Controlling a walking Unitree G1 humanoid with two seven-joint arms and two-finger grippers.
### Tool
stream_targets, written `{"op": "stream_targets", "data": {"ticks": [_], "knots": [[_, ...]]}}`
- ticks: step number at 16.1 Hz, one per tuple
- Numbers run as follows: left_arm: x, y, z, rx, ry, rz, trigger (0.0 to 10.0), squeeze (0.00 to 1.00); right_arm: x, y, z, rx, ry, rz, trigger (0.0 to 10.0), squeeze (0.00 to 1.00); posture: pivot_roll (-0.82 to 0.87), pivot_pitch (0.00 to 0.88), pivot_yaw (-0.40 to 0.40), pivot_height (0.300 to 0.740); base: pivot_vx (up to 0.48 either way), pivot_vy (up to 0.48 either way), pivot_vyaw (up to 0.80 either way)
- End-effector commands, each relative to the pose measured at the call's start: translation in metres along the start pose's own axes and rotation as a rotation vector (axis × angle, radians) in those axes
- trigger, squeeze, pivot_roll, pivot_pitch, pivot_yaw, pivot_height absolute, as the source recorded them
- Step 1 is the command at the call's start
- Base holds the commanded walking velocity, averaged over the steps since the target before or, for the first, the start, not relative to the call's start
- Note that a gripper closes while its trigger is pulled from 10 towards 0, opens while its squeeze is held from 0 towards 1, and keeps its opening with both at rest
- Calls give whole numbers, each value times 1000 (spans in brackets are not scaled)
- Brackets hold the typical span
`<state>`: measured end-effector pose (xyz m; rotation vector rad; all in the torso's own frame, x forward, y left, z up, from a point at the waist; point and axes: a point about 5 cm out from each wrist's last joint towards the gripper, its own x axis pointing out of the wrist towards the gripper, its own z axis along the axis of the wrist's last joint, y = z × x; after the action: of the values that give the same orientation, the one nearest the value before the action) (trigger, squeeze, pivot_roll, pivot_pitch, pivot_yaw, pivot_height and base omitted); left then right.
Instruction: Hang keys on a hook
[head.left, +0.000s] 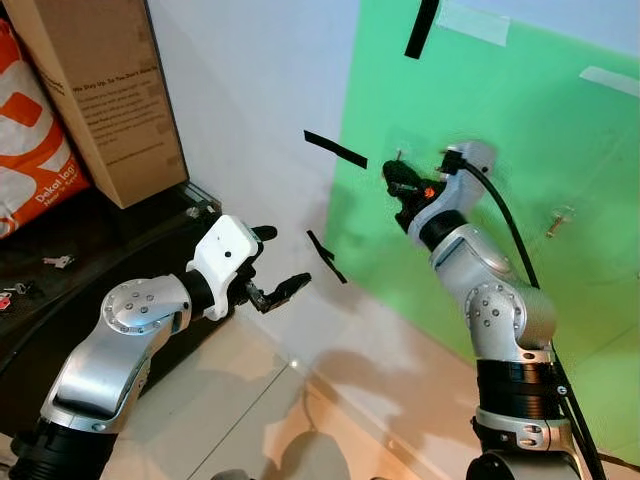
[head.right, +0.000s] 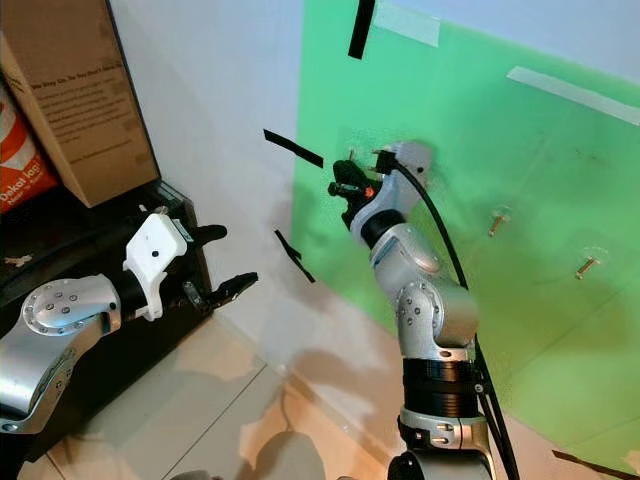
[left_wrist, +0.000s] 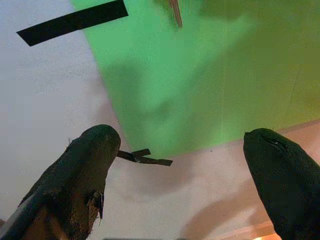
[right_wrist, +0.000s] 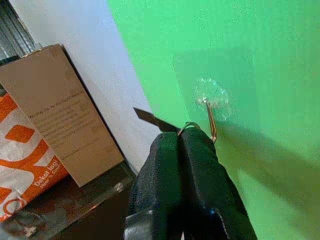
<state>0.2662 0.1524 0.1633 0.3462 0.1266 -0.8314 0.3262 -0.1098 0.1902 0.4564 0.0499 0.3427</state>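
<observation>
Black right gripper (right_wrist: 181, 137) pinched on key ring (right_wrist: 188, 125), beside hook (right_wrist: 212, 120)

A small metal key ring (right_wrist: 188, 125) peeks out from the tips of the closed right gripper (right_wrist: 181, 137), just beside a thin metal hook (right_wrist: 211, 120) stuck on the green wall, near its left side

Before me a white wall (head.left: 250, 90) carries a green sheet (head.left: 540, 120) fixed with black tape strips (head.left: 335, 150). To my left, a dark cabinet (head.left: 110, 240) holds a cardboard box (head.left: 100, 80) and an orange-and-white bag (head.left: 30, 140). Pale glossy floor tiles (head.left: 240, 410) lie below.
</observation>
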Motion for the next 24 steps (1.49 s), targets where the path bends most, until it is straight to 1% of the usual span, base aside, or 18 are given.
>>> {"op": "stream_targets", "data": {"ticks": [1, 4, 5, 8, 10, 14, 16, 18, 20, 24], "knots": [[0, -1, 5, 21, -14, -13, 10000, 39, 2, 0, 7, 17, -27, -5, 10000, 0, 63, 0, -74, 740, 0, 0, 0], [1, -1, 5, 24, -12, -20, 10000, 43, 3, -4, 4, 39, -5, -40, 10000, 0, 65, 0, -73, 740, 0, 0, 0], [1, -1, 5, 24, -11, -21, 10000, 39, 4, -8, 2, 57, 3, -71, 10000, 0, 66, 0, -72, 740, 0, 0, 0], [1, 0, 6, 25, -8, -23, 10000, 39, 4, -16, 3, 115, -16, -136, 10000, 0, 67, 0, -71, 740, 0, 0, 0], [2, 1, 6, 28, -7, -24, 10000, 43, 3, -20, 5, 131, -21, -158, 10000, 0, 63, 0, -68, 740, 0, 0, 0], [2, 0, 6, 25, -4, -29, 10000, 43, -7, -30, 3, 139, -13, -210, 10000, 0, 59, 0, -63, 740, 0, 0, 0], [2, 1, 6, 27, -2, -32, 10000, 39, -11, -32, -1, 122, 11, -224, 10000, 0, 58, 0, -61, 740, 0, 0, 0], [2, 1, 6, 27, 0, -34, 10000, 39, -13, -33, -7, 80, 51, -231, 10000, 0, 58, 0, -61, 740, 0, 0, 0], [2, 0, 6, 27, 2, -37, 10000, 39, -15, -30, -16, 53, 95, -240, 10000, 0, 59, 0, -63, 740, 0, 0, 0], [2, 0, 6, 29, 3, -40, 10000, 39, -15, -27, -22, 3, 134, -248, 10000, 0, 59, 0, -62, 740, 0, 0, 0]]}}
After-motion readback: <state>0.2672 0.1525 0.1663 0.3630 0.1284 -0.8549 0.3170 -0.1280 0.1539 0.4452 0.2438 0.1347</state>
